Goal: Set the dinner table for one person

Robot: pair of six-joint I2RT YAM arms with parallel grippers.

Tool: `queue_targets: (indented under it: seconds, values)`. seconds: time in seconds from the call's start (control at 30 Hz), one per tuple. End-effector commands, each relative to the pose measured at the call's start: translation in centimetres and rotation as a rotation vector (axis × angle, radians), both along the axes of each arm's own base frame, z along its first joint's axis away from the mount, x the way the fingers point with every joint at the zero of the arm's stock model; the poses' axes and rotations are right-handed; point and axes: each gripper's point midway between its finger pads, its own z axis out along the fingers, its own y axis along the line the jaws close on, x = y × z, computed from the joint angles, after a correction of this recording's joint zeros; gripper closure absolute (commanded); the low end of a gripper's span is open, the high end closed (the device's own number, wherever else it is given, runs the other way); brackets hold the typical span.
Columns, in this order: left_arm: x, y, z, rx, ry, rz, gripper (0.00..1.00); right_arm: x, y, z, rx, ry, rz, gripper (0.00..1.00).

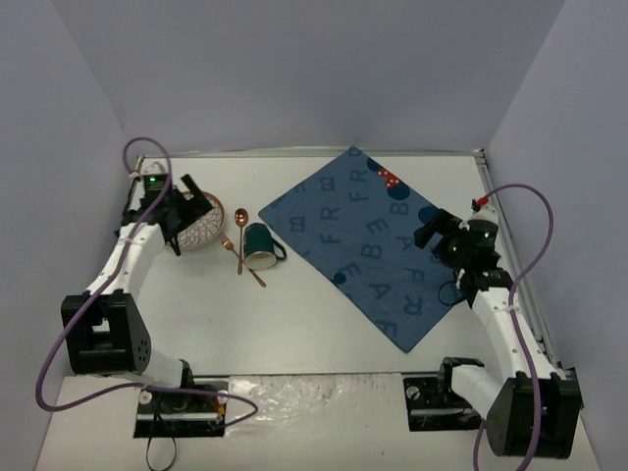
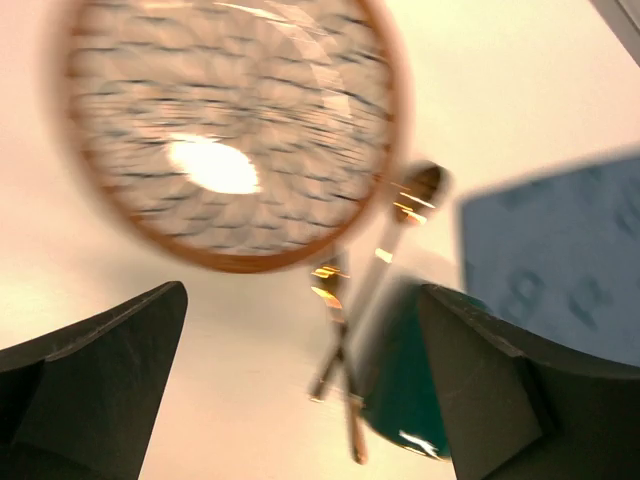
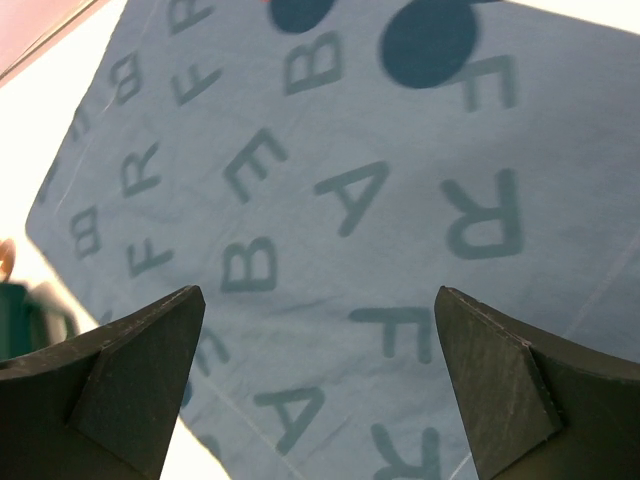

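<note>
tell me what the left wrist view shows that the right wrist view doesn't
Only the left wrist view: the patterned bowl and a copper spoon and fork lying crossed. Only the right wrist view: readable letters and dark dots on the blue mat. Both: the blue mat, the green mug, the white table, and open fingers, the left fingers and right fingers.

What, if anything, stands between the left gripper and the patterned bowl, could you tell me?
Nothing visible does. The left gripper, jaws open, hangs above the bowl; the copper spoon, the copper fork and the green mug lie off to the bowl's side.
</note>
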Motion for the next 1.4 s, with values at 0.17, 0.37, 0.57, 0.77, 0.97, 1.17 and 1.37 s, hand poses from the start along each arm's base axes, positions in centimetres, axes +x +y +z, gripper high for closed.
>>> queue_targets:
  seconds: [0.17,0.37,0.57,0.77,0.97,1.17,1.37]
  values:
    - [-1.4,7.8,-0.4,-0.174,-0.133,0.298,0.03,1.2,3.4,4.1,0.034,-0.146,0.154,0.00]
    - [1.4,8.3,-3.0,-0.244,-0.122,0.316,0.08,0.9,4.3,4.1,0.045,-0.151,0.190,0.00]
    - [3.0,8.6,-6.1,-0.276,-0.063,0.320,0.15,0.5,4.7,3.8,0.052,-0.151,0.206,0.00]
    - [4.4,8.7,-8.7,-0.287,-0.025,0.305,0.31,0.5,4.8,3.6,0.056,-0.148,0.208,0.00]
    - [5.3,8.5,-10.7,-0.310,0.015,0.303,0.49,0.6,4.9,3.4,0.063,-0.143,0.205,0.00]
    - [5.5,8.1,-10.1,-0.320,0.006,0.295,0.89,0.6,4.8,3.6,0.063,-0.149,0.204,0.00]
    - [5.8,8.9,-5.8,-0.289,-0.057,0.289,1.00,0.6,5.1,3.5,0.072,-0.144,0.219,0.00]
